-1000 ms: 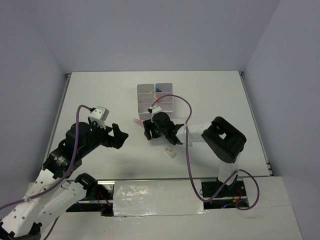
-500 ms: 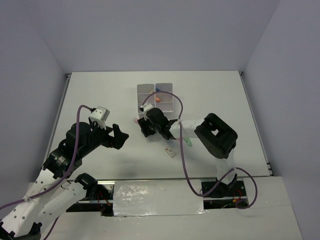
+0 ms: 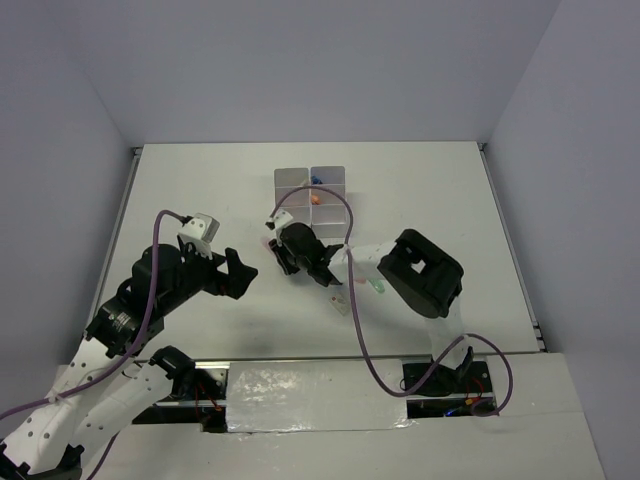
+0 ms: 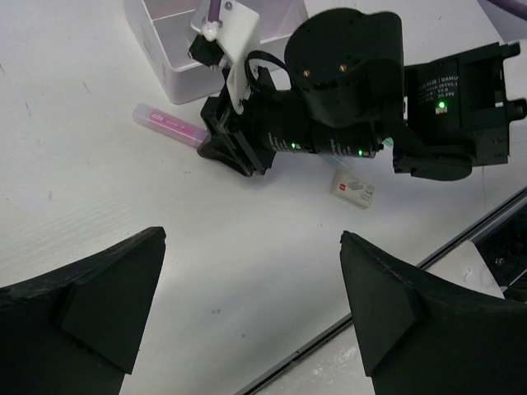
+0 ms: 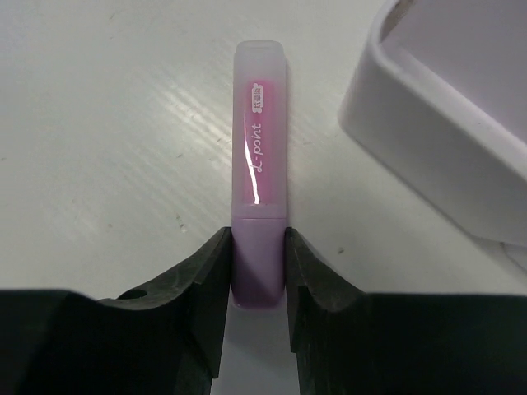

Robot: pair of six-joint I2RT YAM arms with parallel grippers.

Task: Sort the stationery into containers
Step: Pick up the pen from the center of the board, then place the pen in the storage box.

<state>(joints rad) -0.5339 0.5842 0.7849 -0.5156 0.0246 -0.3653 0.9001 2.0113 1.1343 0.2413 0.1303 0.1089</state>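
A pink marker lies on the white table just left of the white containers block. My right gripper is shut on the marker's near end, a finger pressed against each side. From above, the right gripper sits low at the near left corner of the containers, with the marker poking out to its left. An orange piece and a blue piece lie in compartments. My left gripper hovers open and empty to the left.
A small white eraser lies on the table near the right arm, and a green marker lies beside the arm's forearm. The left wrist view shows the pink marker, the eraser and the table's front edge.
The right arm has swung left and forward to the pink marker and its jaws have narrowed onto it. The left arm has not moved.
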